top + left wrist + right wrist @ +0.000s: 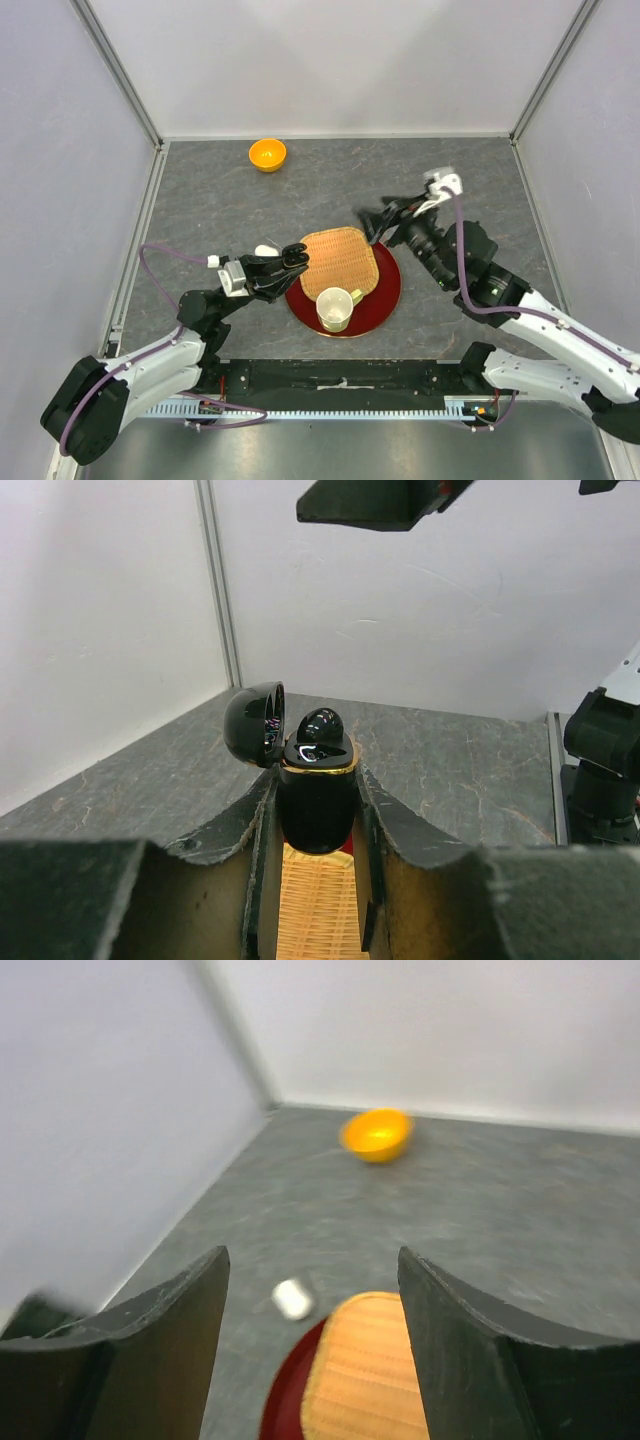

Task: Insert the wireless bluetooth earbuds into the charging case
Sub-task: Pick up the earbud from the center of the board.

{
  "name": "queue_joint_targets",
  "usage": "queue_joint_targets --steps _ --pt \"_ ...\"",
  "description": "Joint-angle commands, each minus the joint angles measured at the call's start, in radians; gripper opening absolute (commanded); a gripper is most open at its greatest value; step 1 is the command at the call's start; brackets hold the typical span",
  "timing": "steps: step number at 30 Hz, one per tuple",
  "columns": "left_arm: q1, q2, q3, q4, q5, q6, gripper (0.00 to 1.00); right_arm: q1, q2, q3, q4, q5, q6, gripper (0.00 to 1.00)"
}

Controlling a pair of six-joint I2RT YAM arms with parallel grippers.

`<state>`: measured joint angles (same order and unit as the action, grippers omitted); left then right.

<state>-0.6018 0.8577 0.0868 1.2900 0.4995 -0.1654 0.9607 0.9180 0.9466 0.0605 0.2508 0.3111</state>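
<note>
My left gripper is shut on a black charging case and holds it upright above the left edge of a woven mat. The case's lid is swung open to the left. One glossy black earbud sits in the case's top. My right gripper is open and empty, above the far right corner of the mat. A small white pebble-like thing lies on the table left of the plate; it also shows blurred in the right wrist view. No other buds show.
The woven mat lies on a red plate, with a cream cup on the plate's near side. An orange bowl stands near the back wall. White walls enclose the table on three sides.
</note>
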Motion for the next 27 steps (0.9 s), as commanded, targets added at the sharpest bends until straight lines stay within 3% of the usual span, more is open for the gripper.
queue_joint_targets --steps 1,4,5,7,9,13,18,27 --pt "-0.001 -0.003 0.011 0.318 -0.022 0.03 0.02 -0.164 -0.007 -0.009 -0.259 0.396 0.165 0.77" --pt "-0.003 -0.005 0.011 0.316 -0.019 0.029 0.02 -0.39 0.082 0.023 -0.391 0.267 0.255 0.85" --pt "-0.003 -0.008 0.01 0.316 -0.016 0.026 0.02 -0.515 0.111 0.027 -0.409 0.195 0.27 0.86" --pt "-0.003 -0.012 0.008 0.315 -0.016 0.024 0.02 -0.632 0.212 0.021 -0.424 -0.026 0.33 0.87" --pt "-0.003 -0.02 0.004 0.315 -0.016 0.023 0.02 -0.753 0.278 -0.002 -0.423 -0.119 0.37 0.87" --pt "-0.001 -0.031 -0.001 0.301 -0.016 0.029 0.02 -0.815 0.46 0.003 -0.419 -0.211 0.431 0.84" --pt "-0.001 -0.034 0.001 0.293 -0.016 0.037 0.02 -0.817 0.599 0.027 -0.413 -0.191 0.525 0.75" --pt "-0.003 -0.025 0.005 0.289 -0.018 0.047 0.02 -0.818 0.699 0.058 -0.424 -0.167 0.585 0.63"
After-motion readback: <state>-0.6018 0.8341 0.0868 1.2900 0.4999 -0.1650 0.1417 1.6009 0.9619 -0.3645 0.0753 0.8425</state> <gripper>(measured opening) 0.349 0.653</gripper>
